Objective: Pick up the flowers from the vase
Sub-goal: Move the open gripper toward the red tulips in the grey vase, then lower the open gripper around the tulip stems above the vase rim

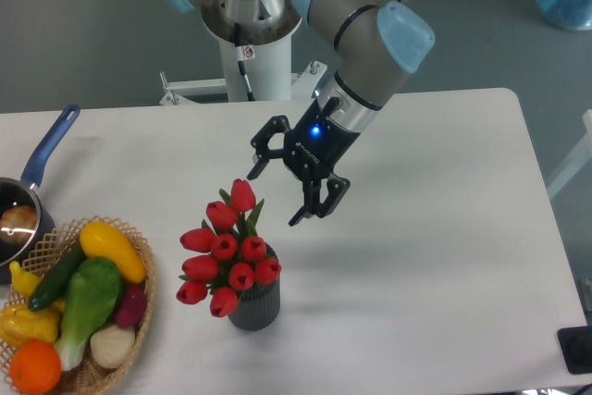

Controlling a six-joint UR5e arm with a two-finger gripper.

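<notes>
You can see the gripper (pixel 275 198) hanging in the air above the white desk (pixel 444 228); its two black fingers (pixel 314 209) are spread wide apart and there is nothing between them; a small blue light glows on the wrist just behind them.

The flowers (pixel 227 252) are still in the vase (pixel 254 305); the red buds stand in a tight bunch with a few green leaves poking out, and one bud sticks up taller than the rest; the bunch leans a little to the left of the vase; the vase is dark grey with ribbed sides and stands upright on the desk, toward the front.

The fingers are up and to the right of the tall bud, near it but not touching it; they point down and to the left, toward the flowers.

At the left edge of the desk you can see a woven basket (pixel 139 321) full of toy vegetables (pixel 88 298); just behind it sits a saucepan (pixel 23 219) with a blue handle (pixel 51 143); both are well apart from the vase.
</notes>
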